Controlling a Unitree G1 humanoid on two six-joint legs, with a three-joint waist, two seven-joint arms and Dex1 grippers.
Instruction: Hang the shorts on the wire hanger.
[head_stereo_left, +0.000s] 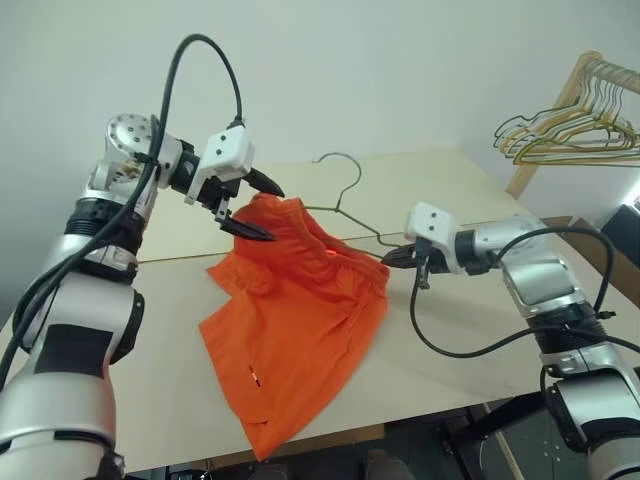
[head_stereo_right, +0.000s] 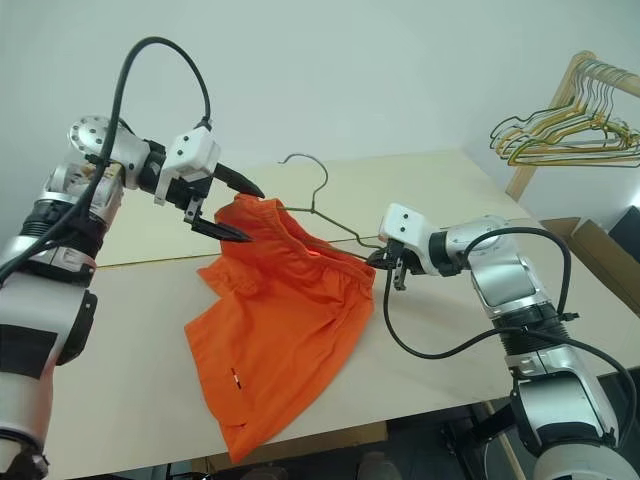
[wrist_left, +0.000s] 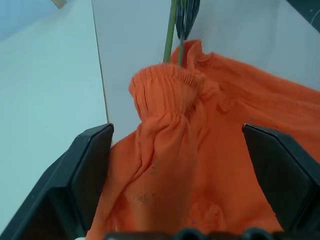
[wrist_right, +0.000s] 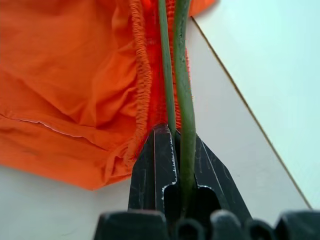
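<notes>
Left eye view: right gripper (head_stereo_left: 393, 258) pinched on wire hanger (head_stereo_left: 345, 205) corner, hanger threaded into shorts (head_stereo_left: 290, 310) waistband, lifted off table (head_stereo_left: 450, 190). Left gripper (head_stereo_left: 255, 208) spread wide, nearer raised far waistband corner; hanger's long axis runs between the grippers.

**Bright, even light; soft wrist close-ups**

The head views are evenly and brightly lit, with no hard glare. The pale table (head_stereo_left: 430, 190) and the wall behind it look almost washed out, and shadows under the orange shorts (head_stereo_left: 290, 320) are faint and soft-edged. Straight lines bow slightly near the frame borders. In the wrist views the nearest black fingers (wrist_left: 280, 170) are blurred, while cloth farther off is sharper. The wall takes a cool bluish tint there.
</notes>
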